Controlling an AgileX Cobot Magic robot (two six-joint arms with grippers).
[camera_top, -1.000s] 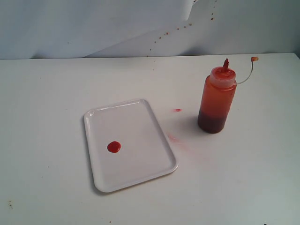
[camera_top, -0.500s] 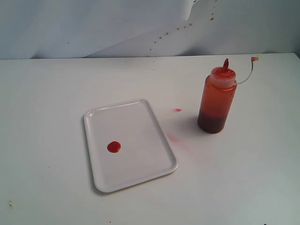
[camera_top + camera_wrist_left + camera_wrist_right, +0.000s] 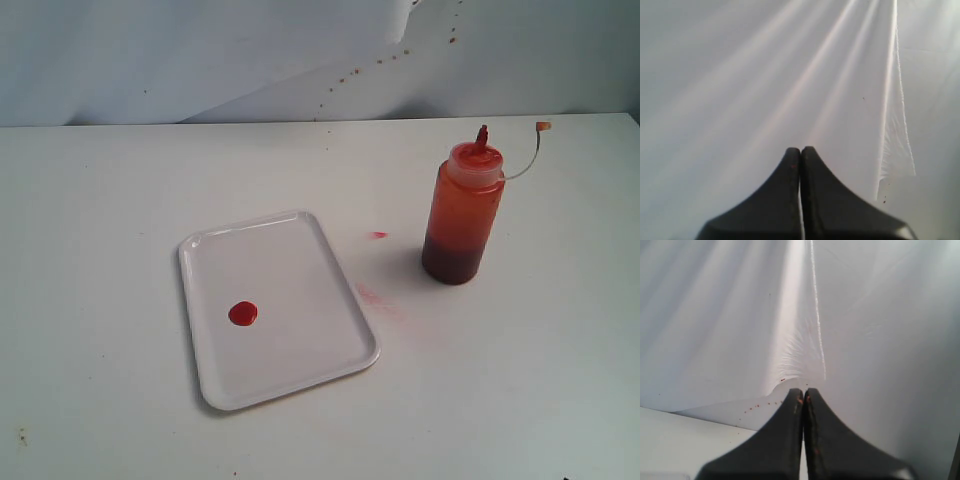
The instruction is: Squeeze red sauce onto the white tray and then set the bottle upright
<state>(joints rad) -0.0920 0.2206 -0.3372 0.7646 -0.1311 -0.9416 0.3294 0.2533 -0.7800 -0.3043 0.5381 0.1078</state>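
The squeeze bottle [image 3: 462, 215] stands upright on the right of the table [image 3: 100, 200], well apart from the white tray [image 3: 300, 250] left of it, where a round blob of red sauce [image 3: 243, 313] sits. The left gripper [image 3: 800, 150] and right gripper [image 3: 804, 391] are both pressed closed and empty, out of the way. The job looks done to me; the danger is an arm sweeping low and toppling the uncapped bottle

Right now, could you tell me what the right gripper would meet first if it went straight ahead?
Probably the white backdrop cloth: the right gripper, fingers shut, points at it with nothing between, though depth is unclear.
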